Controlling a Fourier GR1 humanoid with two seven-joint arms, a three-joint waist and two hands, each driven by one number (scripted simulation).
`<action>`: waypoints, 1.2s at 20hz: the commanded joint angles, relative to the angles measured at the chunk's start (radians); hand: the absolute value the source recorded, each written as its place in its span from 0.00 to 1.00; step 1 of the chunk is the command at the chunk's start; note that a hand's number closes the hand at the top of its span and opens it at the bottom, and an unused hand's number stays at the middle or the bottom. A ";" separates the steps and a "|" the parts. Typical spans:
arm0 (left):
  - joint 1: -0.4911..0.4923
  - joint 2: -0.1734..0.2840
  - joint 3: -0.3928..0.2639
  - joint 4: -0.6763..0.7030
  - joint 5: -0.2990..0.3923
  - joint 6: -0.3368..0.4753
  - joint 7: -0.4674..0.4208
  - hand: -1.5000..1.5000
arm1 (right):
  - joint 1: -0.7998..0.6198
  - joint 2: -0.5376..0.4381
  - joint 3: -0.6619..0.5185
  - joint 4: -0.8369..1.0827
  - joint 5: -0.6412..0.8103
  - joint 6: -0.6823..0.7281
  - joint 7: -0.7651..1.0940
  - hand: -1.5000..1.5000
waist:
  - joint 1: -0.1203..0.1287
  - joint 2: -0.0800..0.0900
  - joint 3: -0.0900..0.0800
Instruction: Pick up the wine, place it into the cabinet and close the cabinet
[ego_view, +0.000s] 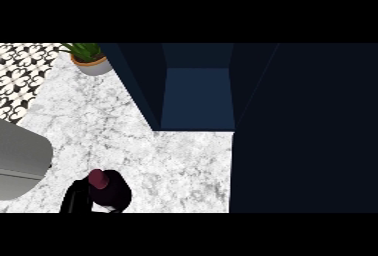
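Wine bottle (98, 179): one, at the lower left of the head view, seen almost end-on from above. Dark red cap on top, dark glass body below it. It stands over the marble counter (133, 135), well apart from the cabinet.

Cabinet (198, 97): one, dark blue, open. Its inner floor shows as a lighter blue panel, with nothing visible in it. A dark side wall runs along the opening's left, slanting down to the counter. The cabinet door (303, 130), one large dark panel, fills the right part of the view from top to bottom; its left edge meets the counter's right side.

Potted plant (90, 60): one, in the upper left corner of the counter. Green spiky leaves in a pale pot with an orange rim band. It sits just beside the cabinet's left wall; whether they touch cannot be told.

Grey rounded object (21, 160): one, at the left edge, partly cut off by the frame. What it is cannot be told.

Patterned black-and-white tiles (22, 70): a patch beyond the counter's upper left edge.

Hand count: one black hand showing.

Left hand (111, 196): at the lower edge, black, wrapped against the wine bottle. Fingers curled round the bottle's body below the cap, grasping it. Much of the bottle is hidden by the hand, and dark on dark makes the outline hard to separate.
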 joint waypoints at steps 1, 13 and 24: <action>0.078 -0.082 -0.045 -0.093 0.027 -0.070 -0.030 1.00 | -0.048 -0.009 -0.001 0.021 0.003 -0.011 0.018 0.00 | 0.003 0.005 -0.008; 0.265 -0.120 -0.196 -0.666 0.159 0.033 0.307 1.00 | -0.042 -0.016 -0.028 -0.020 -0.039 -0.030 0.066 0.00 | -0.004 0.006 -0.008; 0.222 -0.121 -0.392 -1.014 0.191 0.351 0.530 1.00 | 0.032 -0.004 -0.021 0.021 -0.028 0.034 -0.028 0.00 | -0.008 0.007 -0.008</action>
